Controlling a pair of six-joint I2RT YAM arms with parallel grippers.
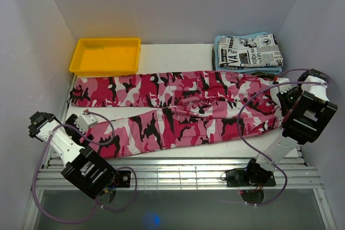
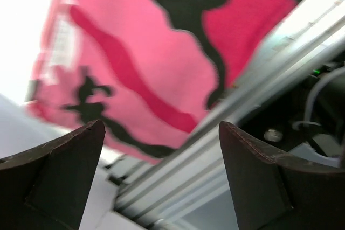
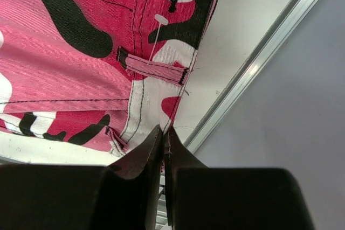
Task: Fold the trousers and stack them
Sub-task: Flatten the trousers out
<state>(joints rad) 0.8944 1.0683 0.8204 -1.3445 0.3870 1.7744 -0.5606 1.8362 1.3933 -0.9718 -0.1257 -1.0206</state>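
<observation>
The trousers [image 1: 178, 106], in pink, magenta, white and black camouflage, lie spread across the table with both legs reaching left and the waist at the right. My left gripper [image 1: 81, 126] hangs by the hem of the near leg. In the left wrist view it [image 2: 161, 127] stands wide open with nothing between its fingers, and the trousers [image 2: 140, 52] lie just ahead. My right gripper [image 1: 284, 98] is at the waist end. In the right wrist view it [image 3: 166, 133] is shut on the waistband edge of the trousers [image 3: 70, 63], below a belt loop.
A yellow tray [image 1: 105, 41] stands at the back left. At the back right, a newspaper-print garment [image 1: 250, 51] lies folded on a light blue cloth [image 1: 253, 70]. Aluminium rails [image 1: 178, 171] run along the near edge. White walls close in both sides.
</observation>
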